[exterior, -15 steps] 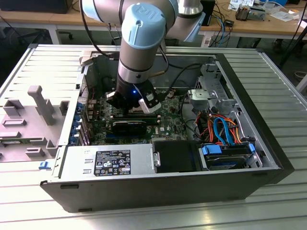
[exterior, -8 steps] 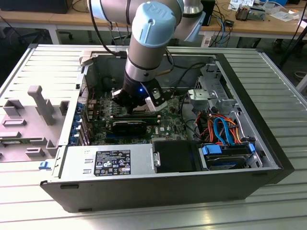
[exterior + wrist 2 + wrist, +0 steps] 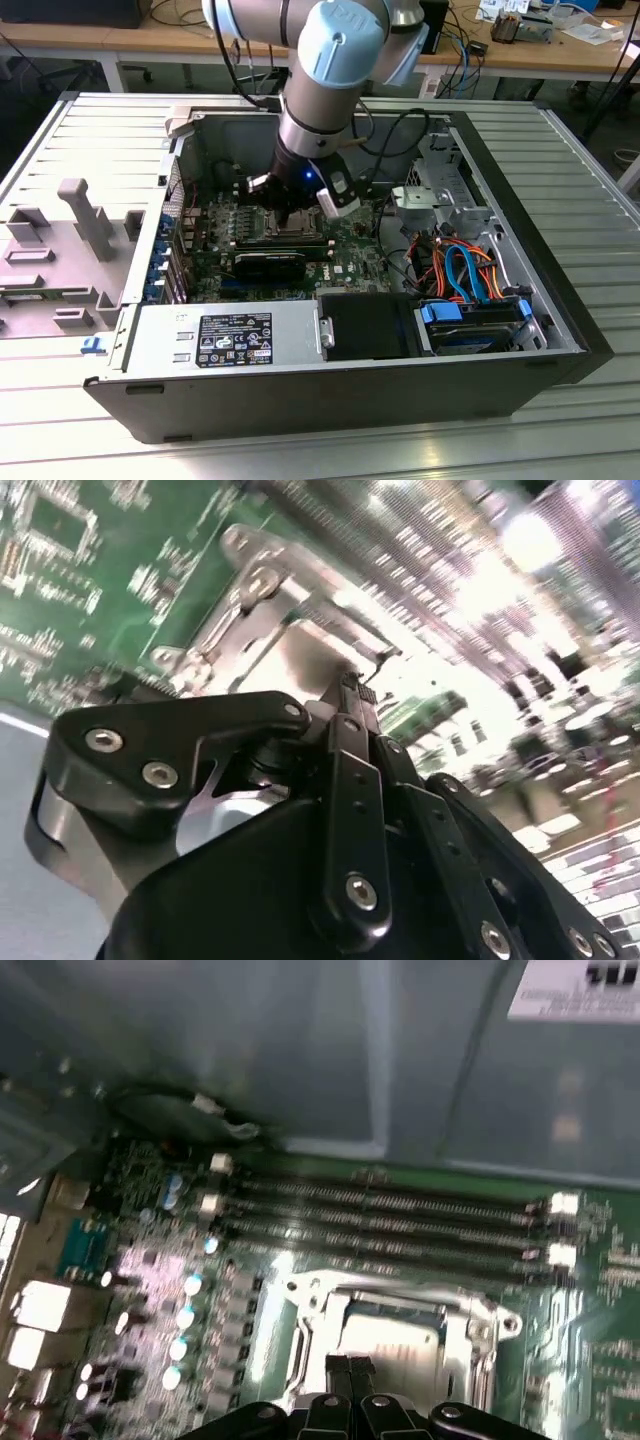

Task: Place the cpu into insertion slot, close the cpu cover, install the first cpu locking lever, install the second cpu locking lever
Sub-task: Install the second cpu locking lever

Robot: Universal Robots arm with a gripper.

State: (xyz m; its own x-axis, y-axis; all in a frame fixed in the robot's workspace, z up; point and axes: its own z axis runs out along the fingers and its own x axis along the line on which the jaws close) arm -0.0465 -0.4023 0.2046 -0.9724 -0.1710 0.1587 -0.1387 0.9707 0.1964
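Both wrist views: gripper (image 3: pixel 349 1365) fingers pressed together above cpu cover (image 3: pixel 470 1335).

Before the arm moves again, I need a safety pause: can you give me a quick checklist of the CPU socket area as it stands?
1. Gripper over the insertion slot: ok, fingertips sit together just above it.
2. Cpu cover lying flat: ok, it frames the socket.
3. Cpu seated: cannot tell, a pale square shows in the cutout.
4. Locking levers latched: cannot tell.
5. Memory slots apart from the gripper: ok.
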